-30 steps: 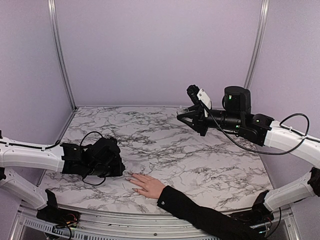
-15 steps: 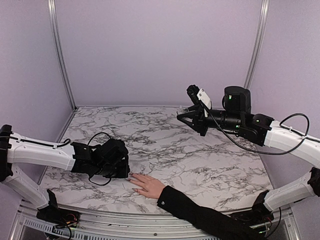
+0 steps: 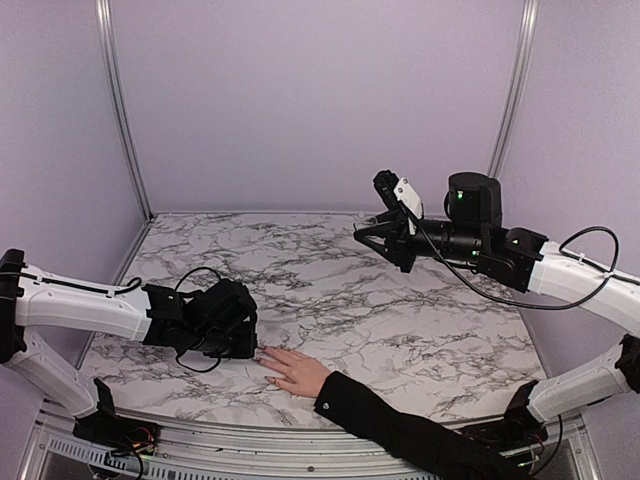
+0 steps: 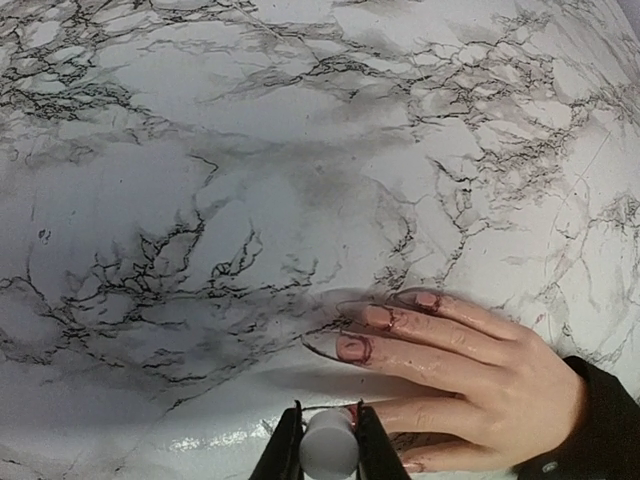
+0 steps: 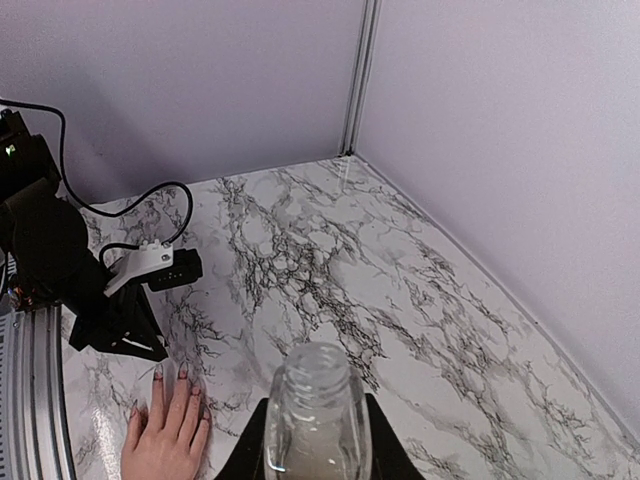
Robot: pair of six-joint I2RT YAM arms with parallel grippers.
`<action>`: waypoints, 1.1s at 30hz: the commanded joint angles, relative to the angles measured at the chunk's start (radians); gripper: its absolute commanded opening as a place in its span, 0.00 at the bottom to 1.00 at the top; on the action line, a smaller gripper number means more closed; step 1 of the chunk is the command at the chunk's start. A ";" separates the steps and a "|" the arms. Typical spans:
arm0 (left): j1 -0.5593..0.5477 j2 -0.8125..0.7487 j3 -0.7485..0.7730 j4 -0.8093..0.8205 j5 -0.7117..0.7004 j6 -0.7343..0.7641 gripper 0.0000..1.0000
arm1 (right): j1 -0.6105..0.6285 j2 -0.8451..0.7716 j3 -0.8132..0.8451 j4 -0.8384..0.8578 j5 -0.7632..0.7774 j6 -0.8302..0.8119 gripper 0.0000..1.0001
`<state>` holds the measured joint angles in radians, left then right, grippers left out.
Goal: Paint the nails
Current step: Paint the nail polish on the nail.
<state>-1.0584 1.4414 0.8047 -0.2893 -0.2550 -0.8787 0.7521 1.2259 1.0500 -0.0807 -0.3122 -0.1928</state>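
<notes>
Brush cap (image 4: 328, 447) is pinched by the left gripper (image 4: 328, 462) just beside the nails (image 4: 352, 347) of the hand (image 4: 480, 370) laid flat on the table (image 4: 200, 150), bottle (image 5: 315, 400) is clamped by the right gripper (image 5: 315, 452); light, slow strokes are advised.

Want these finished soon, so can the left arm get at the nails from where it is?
Probably yes: its jaws, shut on a white cylinder, sit beside the nails, nothing between.

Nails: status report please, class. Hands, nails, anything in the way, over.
Left hand shut on small grey cap, beside person's fingers. Right hand shut on clear bottle, raised. Nails: three show reddish polish. Nothing blocking them.
</notes>
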 commanded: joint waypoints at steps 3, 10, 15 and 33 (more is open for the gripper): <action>-0.003 0.002 0.008 -0.058 -0.018 -0.024 0.00 | -0.006 -0.005 0.030 -0.002 -0.001 -0.011 0.00; -0.002 0.008 0.009 -0.080 -0.032 -0.042 0.00 | -0.006 -0.003 0.031 0.001 -0.002 -0.010 0.00; -0.002 0.008 0.011 -0.094 -0.043 -0.053 0.00 | -0.007 -0.005 0.031 -0.001 -0.002 -0.010 0.00; -0.011 -0.128 -0.050 0.022 -0.059 -0.013 0.00 | -0.006 -0.004 0.028 0.005 -0.008 -0.008 0.00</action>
<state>-1.0626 1.2793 0.7517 -0.3202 -0.3405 -0.9367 0.7521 1.2259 1.0500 -0.0849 -0.3126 -0.1928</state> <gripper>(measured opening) 0.142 0.198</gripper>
